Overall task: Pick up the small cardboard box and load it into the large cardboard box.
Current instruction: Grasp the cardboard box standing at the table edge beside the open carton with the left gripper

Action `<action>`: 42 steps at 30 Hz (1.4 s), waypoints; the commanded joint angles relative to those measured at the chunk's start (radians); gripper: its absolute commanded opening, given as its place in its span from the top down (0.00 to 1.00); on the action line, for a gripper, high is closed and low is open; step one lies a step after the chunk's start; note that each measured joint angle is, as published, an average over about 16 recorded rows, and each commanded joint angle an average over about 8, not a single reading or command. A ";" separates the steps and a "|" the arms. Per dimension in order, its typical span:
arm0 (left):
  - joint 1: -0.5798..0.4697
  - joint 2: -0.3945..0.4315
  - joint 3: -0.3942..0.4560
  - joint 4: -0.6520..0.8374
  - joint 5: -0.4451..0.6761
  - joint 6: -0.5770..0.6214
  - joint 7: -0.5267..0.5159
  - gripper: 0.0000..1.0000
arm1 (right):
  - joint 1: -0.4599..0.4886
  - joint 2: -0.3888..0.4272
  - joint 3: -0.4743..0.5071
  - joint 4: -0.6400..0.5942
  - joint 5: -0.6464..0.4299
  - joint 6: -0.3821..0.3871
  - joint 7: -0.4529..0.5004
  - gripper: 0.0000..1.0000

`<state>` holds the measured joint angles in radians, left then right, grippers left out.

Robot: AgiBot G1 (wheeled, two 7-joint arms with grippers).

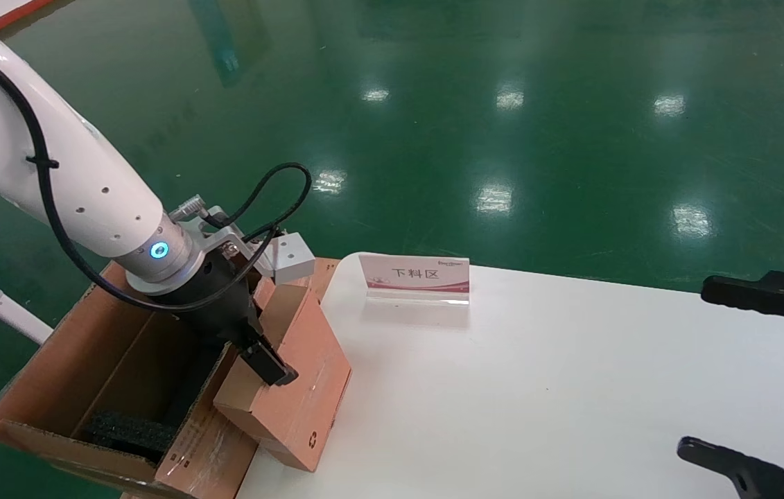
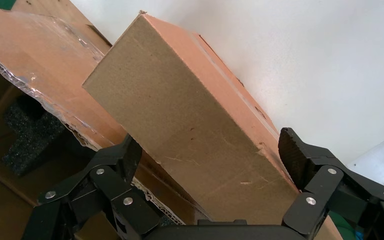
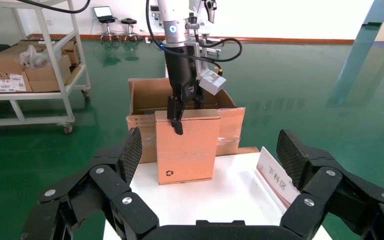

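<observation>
Brown small cardboard box, tilted at the counter's left edge against the large cardboard box, is between the left gripper's open jaws; the right gripper hovers released at the right edge.

A factory or warehouse hall was indicated by the glossy green floor, a wheeled shelf rack stacked with cartons, and a white table labelled with a Chinese sign.
</observation>
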<state>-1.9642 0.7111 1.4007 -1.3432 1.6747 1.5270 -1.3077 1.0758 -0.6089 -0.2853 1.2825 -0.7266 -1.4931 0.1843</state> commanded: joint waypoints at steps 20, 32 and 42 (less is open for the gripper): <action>0.001 -0.001 -0.007 0.000 -0.003 0.004 0.004 1.00 | 0.000 0.000 0.000 0.000 0.000 0.000 0.000 1.00; 0.001 -0.001 -0.008 0.000 -0.004 0.005 0.005 1.00 | 0.000 0.000 0.000 0.000 0.000 0.000 0.000 1.00; -0.002 -0.003 -0.011 0.008 -0.009 0.002 0.010 1.00 | 0.000 0.000 0.000 0.000 0.000 0.000 0.000 1.00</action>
<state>-1.9794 0.6886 1.3769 -1.3346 1.6520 1.5248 -1.2858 1.0759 -0.6089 -0.2855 1.2823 -0.7263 -1.4932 0.1843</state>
